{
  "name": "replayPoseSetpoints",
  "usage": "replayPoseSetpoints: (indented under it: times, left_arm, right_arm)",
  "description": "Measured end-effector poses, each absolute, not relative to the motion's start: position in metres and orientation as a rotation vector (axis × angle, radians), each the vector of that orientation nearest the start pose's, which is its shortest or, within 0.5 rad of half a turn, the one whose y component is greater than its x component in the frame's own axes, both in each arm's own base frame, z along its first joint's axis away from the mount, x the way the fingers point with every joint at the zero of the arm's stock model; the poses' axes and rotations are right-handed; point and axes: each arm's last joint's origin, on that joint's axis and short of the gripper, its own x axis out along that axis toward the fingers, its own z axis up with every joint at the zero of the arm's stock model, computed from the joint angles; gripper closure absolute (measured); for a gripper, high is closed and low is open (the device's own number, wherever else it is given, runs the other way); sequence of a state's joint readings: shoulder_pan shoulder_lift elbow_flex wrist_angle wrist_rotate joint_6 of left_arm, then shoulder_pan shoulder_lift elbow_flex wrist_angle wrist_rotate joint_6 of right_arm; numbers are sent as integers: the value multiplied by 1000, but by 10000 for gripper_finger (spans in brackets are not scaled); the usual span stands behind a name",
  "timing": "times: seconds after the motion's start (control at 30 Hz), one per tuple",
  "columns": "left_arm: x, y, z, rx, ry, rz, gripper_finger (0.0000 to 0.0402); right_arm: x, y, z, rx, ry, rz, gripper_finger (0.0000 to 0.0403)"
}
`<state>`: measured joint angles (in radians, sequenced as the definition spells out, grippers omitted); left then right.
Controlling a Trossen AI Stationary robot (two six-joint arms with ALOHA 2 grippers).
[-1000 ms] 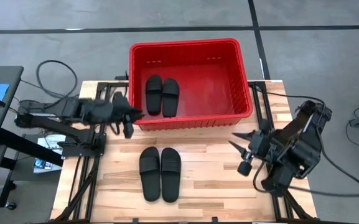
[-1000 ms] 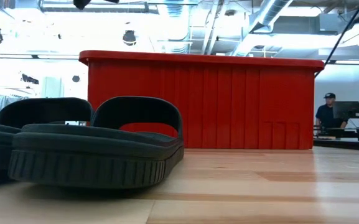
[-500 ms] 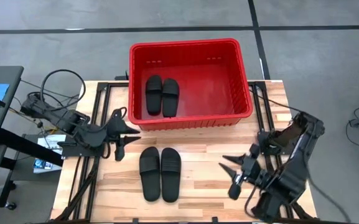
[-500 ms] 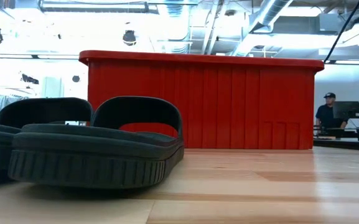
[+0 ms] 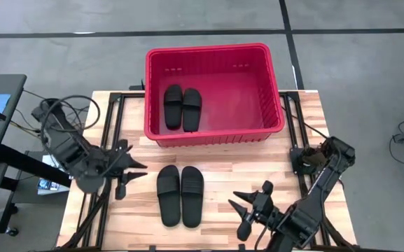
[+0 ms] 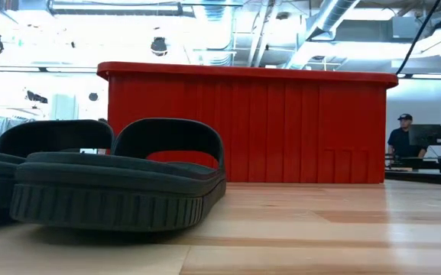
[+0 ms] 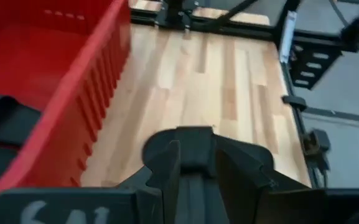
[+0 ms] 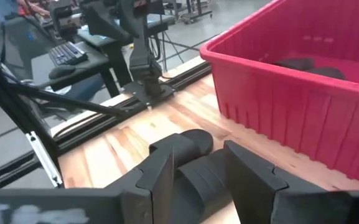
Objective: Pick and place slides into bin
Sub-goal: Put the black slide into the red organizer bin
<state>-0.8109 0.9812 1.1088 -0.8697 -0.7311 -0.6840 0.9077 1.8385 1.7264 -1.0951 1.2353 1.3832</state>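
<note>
The right claw (image 5: 246,207) stands open and empty, high over the table (image 5: 216,168), just beside the two slides (image 5: 180,195) that lie side by side in front of the bin (image 5: 214,51). Its wrist view shows the strap of the near slide between the fingers (image 8: 254,171), apart from them. The left claw (image 5: 128,178) waits on the other side of the pair, jaws parted a little, holding nothing. Two more slides lie inside the bin. The slides look light, rubbery and matte, so they should not slip; the strap band seems the best place to grip. The low view hides both claws, and one slide covers most of the other.
</note>
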Motion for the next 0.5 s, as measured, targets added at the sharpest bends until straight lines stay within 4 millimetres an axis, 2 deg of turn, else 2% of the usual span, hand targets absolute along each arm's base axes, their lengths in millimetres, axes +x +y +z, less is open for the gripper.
replayPoseSetpoints:
  times: [0.27,0.5]
  left_arm:
    - [129,-130,337,-146,637,93,313]
    - [137,-141,315,20,790,123,313]
  right_arm:
    - [247,273,322,280,249,-554,258]
    - [246,270,323,137,298,-540,254]
